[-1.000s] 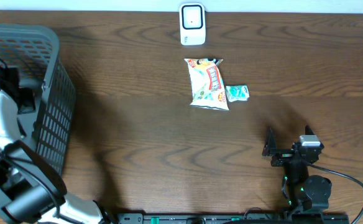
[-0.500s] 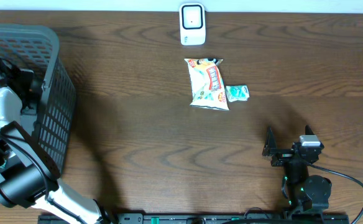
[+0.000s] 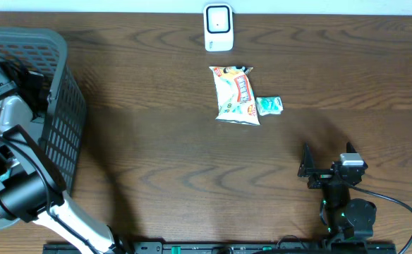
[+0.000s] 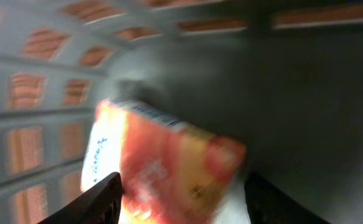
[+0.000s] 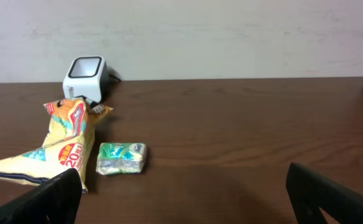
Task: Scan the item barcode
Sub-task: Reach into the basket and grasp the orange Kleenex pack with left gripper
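The white barcode scanner (image 3: 219,27) stands at the table's far edge, also in the right wrist view (image 5: 85,71). In the left wrist view, a red, orange and white packet (image 4: 169,162) fills the space between the two fingers of my left gripper (image 4: 181,202), which is shut on it inside the grey basket (image 3: 61,134). The view is blurred. From overhead, my left gripper (image 3: 8,79) sits low in the basket. My right gripper (image 3: 327,161) is open near the front right, with nothing between its fingers (image 5: 45,196).
A yellow-white snack bag (image 3: 235,95) and a small green packet (image 3: 269,106) lie below the scanner; both show in the right wrist view, bag (image 5: 57,143) and green packet (image 5: 121,157). The basket's mesh wall (image 4: 38,124) stands close around the left gripper.
The left arm has shifted inside the basket, its wrist moving toward the far side. The right arm and the things on the table have not moved.
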Action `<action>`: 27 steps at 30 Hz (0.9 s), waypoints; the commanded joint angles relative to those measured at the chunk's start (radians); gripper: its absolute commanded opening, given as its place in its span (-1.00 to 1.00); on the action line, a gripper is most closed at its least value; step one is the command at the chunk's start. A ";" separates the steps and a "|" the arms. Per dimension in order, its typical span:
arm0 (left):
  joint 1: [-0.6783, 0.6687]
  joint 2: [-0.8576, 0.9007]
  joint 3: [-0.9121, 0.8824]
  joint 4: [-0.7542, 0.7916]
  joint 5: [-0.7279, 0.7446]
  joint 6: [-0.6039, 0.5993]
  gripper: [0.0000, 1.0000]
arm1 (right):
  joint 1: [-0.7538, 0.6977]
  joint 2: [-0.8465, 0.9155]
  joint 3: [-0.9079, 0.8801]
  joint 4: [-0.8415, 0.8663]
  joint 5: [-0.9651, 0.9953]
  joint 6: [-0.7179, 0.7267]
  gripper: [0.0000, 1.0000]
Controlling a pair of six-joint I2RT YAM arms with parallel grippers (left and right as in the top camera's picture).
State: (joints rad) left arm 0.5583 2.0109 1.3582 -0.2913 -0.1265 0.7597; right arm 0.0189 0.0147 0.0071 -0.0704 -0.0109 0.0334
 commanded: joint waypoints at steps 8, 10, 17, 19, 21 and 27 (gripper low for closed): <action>-0.008 0.048 0.000 0.017 0.010 0.006 -0.85 | -0.004 -0.003 -0.002 -0.005 0.002 0.006 0.98; -0.010 0.047 0.000 0.004 -0.002 -0.003 -0.85 | -0.004 -0.003 -0.002 -0.005 0.002 0.006 0.99; -0.047 -0.084 0.001 -0.010 -0.103 -0.120 -0.85 | -0.004 -0.003 -0.002 -0.005 0.002 0.006 0.99; -0.058 -0.160 0.002 -0.001 -0.103 -0.185 -0.86 | -0.004 -0.003 -0.002 -0.005 0.002 0.006 0.98; -0.068 -0.243 0.002 0.007 -0.103 -0.234 -0.85 | -0.004 -0.003 -0.002 -0.005 0.002 0.007 0.99; -0.090 -0.518 0.002 0.015 -0.102 -0.309 -0.85 | -0.004 -0.003 -0.002 -0.005 0.002 0.007 0.99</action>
State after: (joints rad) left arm 0.4744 1.6493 1.3453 -0.2813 -0.2165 0.5453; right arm 0.0189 0.0147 0.0071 -0.0708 -0.0109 0.0334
